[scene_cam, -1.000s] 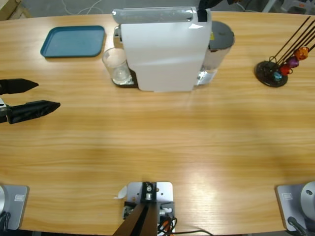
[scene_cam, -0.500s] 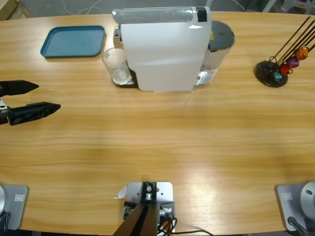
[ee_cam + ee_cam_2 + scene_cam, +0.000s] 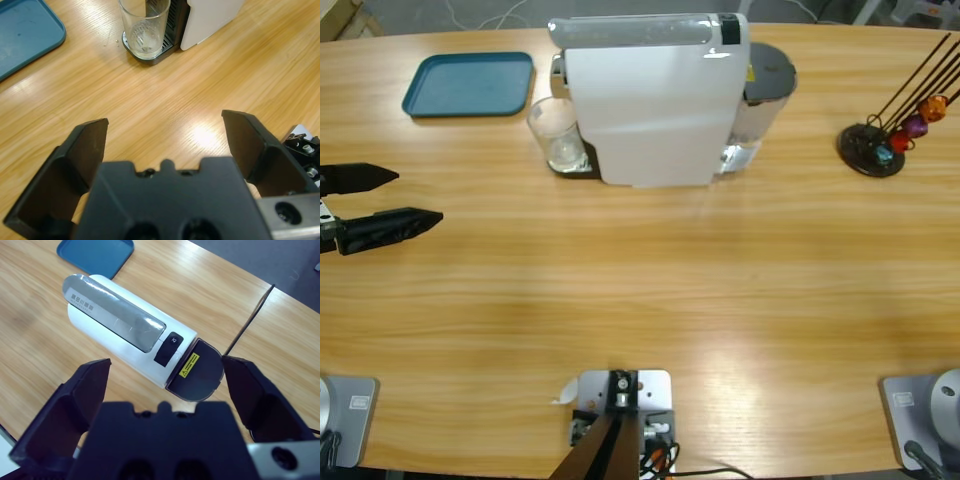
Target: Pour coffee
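A white coffee machine (image 3: 655,105) stands at the table's far middle, and a clear glass tumbler (image 3: 555,133) sits on the drip tray at its left end. In the left wrist view the tumbler (image 3: 145,27) shows ahead, far from the jaws; I cannot tell whether coffee lies in its bottom. My left gripper (image 3: 417,194) is open at the table's left edge and holds nothing (image 3: 165,122). My right gripper (image 3: 165,365) is open high above the machine (image 3: 125,332), looking down on it, and is out of the high view.
A teal tray (image 3: 470,85) lies at the far left, behind the tumbler. A black capsule stand (image 3: 872,150) with coloured capsules is at the far right. The machine's grey-lidded water tank (image 3: 768,75) sits at its right end. Bare wood fills the near half.
A black piece of an arm that showed at the high view's top edge above the machine one second ago has gone out of view. The left gripper has not moved.
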`<state>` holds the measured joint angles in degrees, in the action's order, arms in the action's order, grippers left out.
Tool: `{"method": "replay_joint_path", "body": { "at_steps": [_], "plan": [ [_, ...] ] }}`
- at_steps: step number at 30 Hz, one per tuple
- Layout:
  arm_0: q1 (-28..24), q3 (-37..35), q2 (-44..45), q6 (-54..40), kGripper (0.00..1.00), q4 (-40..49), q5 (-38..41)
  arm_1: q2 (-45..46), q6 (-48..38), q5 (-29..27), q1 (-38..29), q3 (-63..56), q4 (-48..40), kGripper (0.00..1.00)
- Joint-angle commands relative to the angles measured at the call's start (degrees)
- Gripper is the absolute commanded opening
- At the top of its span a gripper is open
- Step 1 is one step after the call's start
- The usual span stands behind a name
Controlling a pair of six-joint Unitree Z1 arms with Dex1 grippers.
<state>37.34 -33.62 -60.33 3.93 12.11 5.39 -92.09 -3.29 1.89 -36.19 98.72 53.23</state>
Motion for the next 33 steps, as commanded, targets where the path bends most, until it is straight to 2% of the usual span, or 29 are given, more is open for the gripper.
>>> {"method": "replay_joint_path", "body": {
  "at_steps": [1, 8, 20, 25, 28, 33],
  "plan": [
    [0.45, 2.15, -0.07, -0.50, 1.000, 0.63, 0.50, -1.95, -0.13, -0.22, -0.55, -1.78, -0.76, 1.000],
    [0.45, 2.15, -0.32, -0.48, 1.000, 0.54, 0.50, -0.28, -0.13, -0.22, -0.55, -2.99, 0.15, 1.000],
    [0.89, 2.42, -1.14, -0.64, 1.000, -0.11, 0.50, 12.38, -3.39, 2.12, -3.19, -21.48, -6.42, 1.000],
    [0.91, 2.87, -0.77, -2.03, 1.000, -1.11, -1.17, 19.95, -3.37, 5.12, -3.19, -36.35, -19.06, 1.000],
    [0.96, 3.91, -0.97, -2.15, 1.000, -3.69, -1.26, 22.90, -2.93, 5.07, -3.19, -42.79, -26.35, 1.000],
    [0.95, 4.17, -2.90, -6.65, 1.000, -4.91, -1.35, 23.75, -2.86, 3.45, -3.19, -49.84, -31.45, 1.000]
  ]
}}
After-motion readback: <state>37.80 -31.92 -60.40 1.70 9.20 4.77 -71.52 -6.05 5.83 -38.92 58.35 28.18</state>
